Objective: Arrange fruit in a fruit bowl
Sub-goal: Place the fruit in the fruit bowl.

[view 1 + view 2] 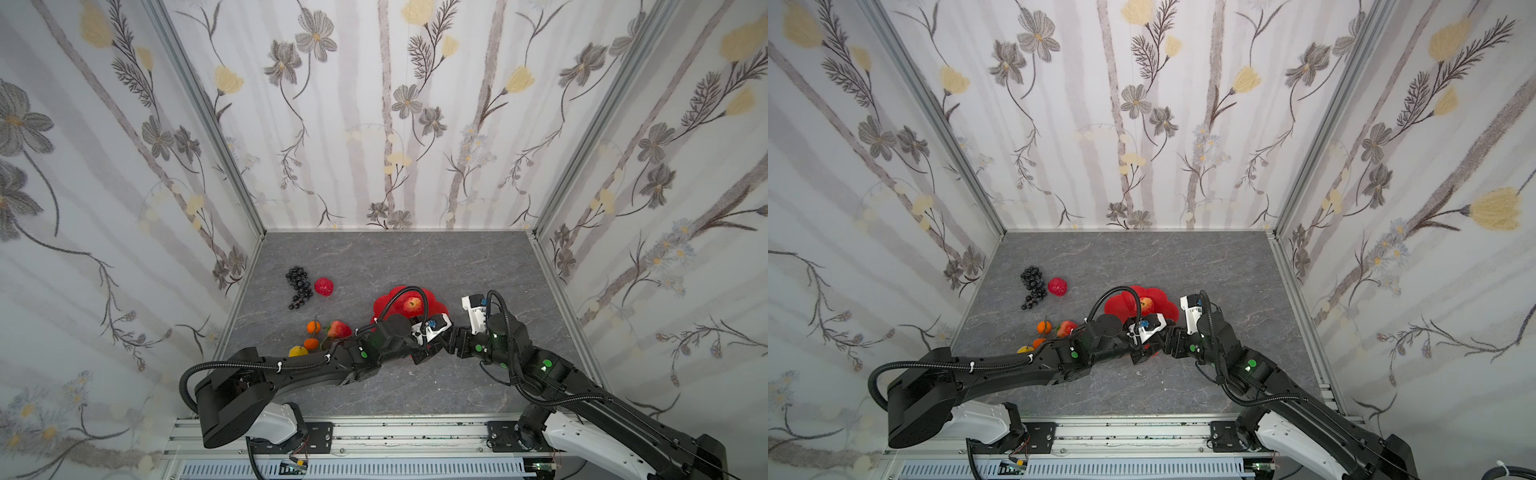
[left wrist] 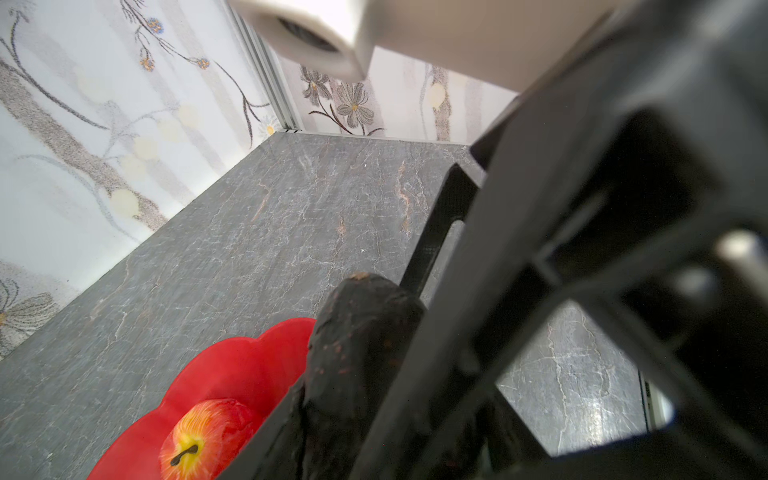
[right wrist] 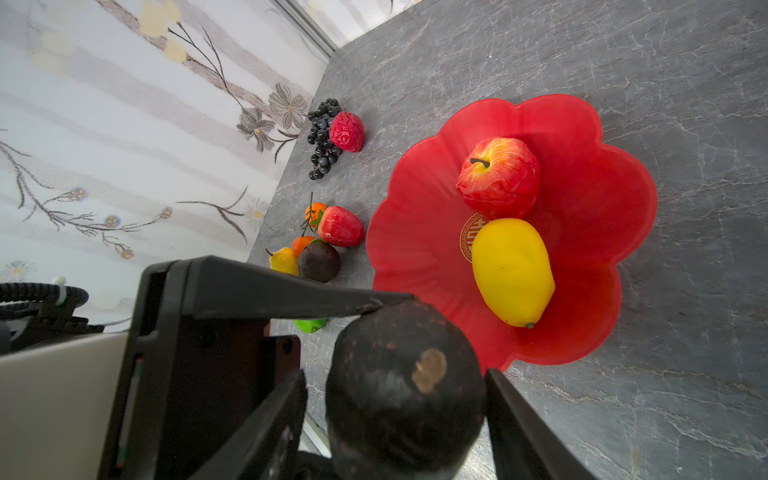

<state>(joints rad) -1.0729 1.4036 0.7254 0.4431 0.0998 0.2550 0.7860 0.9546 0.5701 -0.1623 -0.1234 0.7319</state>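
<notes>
The red scalloped fruit bowl point(image 1: 384, 307) point(image 3: 602, 208) holds a red apple point(image 1: 411, 305) point(image 3: 498, 174) and a yellow lemon point(image 3: 511, 270). Over the bowl's near rim my two grippers meet. The left gripper point(image 1: 428, 353) point(image 2: 353, 415) is shut on a dark avocado point(image 3: 403, 386) point(image 2: 361, 332). My right gripper point(image 1: 446, 345) point(image 3: 395, 374) straddles the same avocado, one finger touching it and a narrow gap at the other. On the table to the left lie a strawberry point(image 1: 338, 329), two oranges point(image 1: 313, 327), a yellow fruit point(image 1: 298, 351), a lime point(image 3: 309, 324), a black grape bunch point(image 1: 298, 282) and a bumpy red fruit point(image 1: 324, 286).
A dark round fruit point(image 3: 318, 262) sits beside the yellow fruit. Floral walls close in the grey stone table point(image 1: 415, 257) on three sides, and the loose fruit lies near the left wall. An aluminium rail point(image 1: 374, 432) runs along the front edge.
</notes>
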